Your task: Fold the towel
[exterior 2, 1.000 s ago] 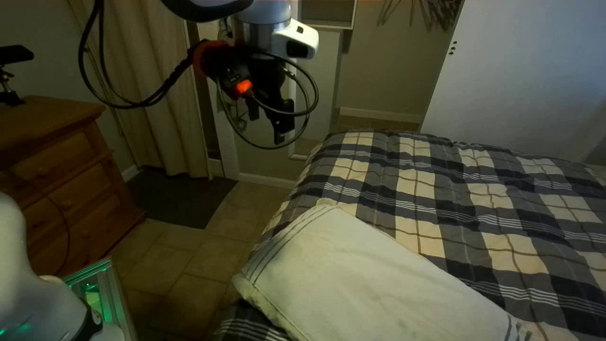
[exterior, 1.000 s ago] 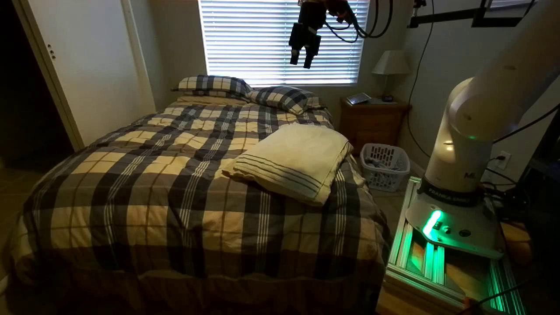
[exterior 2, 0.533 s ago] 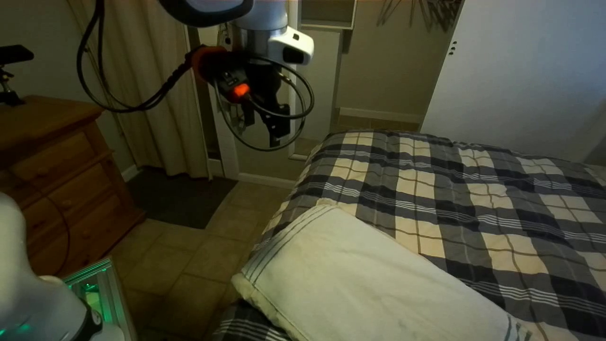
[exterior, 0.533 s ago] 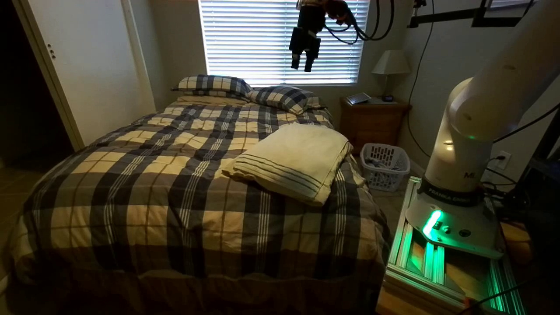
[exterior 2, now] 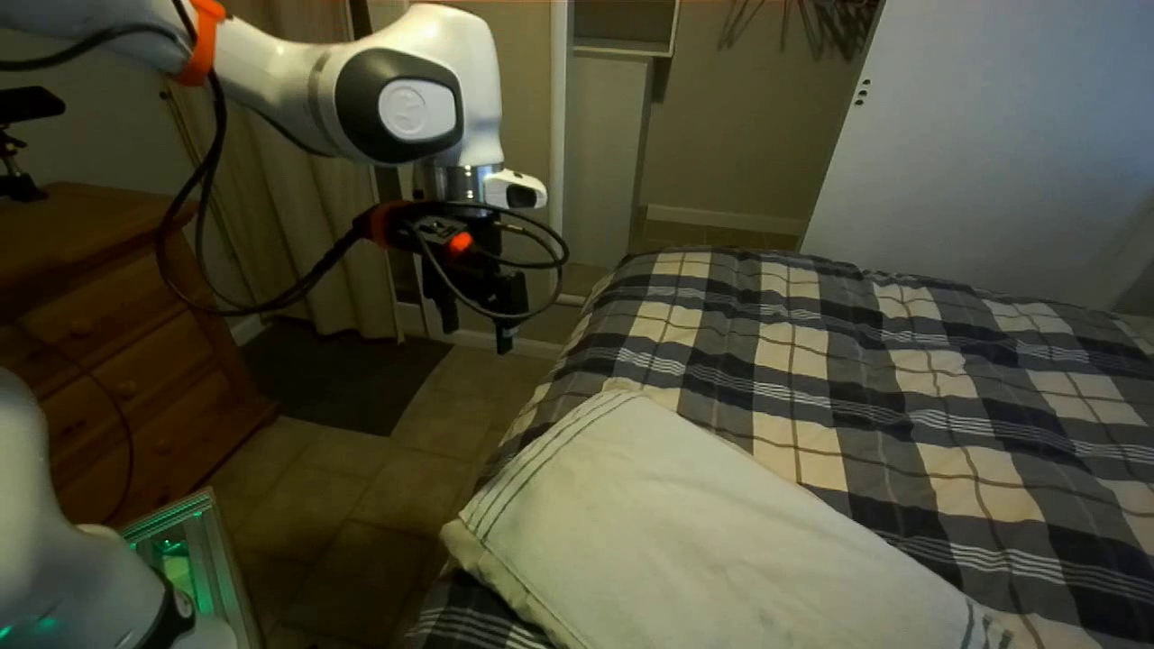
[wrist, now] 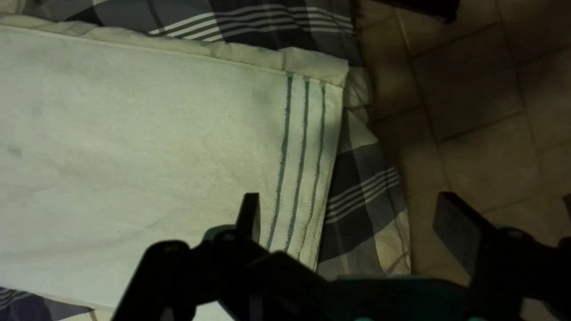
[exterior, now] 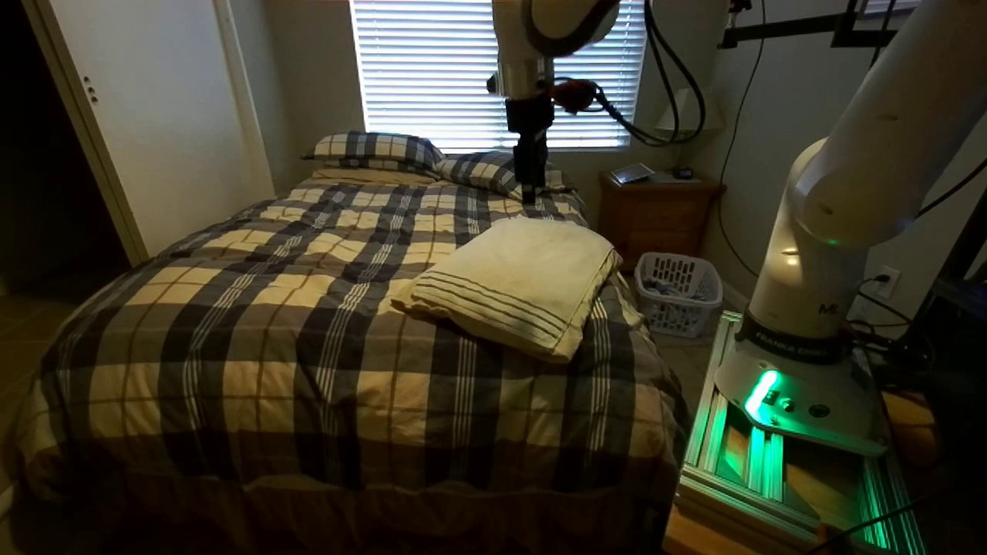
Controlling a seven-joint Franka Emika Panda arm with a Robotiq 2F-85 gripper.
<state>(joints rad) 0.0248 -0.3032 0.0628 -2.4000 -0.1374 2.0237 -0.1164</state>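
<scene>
A folded, dark-striped cream cloth towel [wrist: 147, 147] lies on the dark blue, grey and cream plaid bedspread [wrist: 363, 232]; it fills most of the wrist view's left, its striped end near the centre. Low in that frame the black two-fingered gripper [wrist: 350, 214] stands with its fingers wide apart, one in front of the towel, the other in front of the brown tiled floor [wrist: 482, 89]. In an exterior view with plaid cloth pillows [exterior: 378, 150] at upper centre and a white openwork plastic basket [exterior: 675, 320] at right, the fingers overlap, hiding their gap, and the towel shows whole, right of centre. In an exterior view with a brown wooden chest of drawers [exterior 2: 99, 284] at left, both fingers show separately, and the bottom edge cuts the towel off
</scene>
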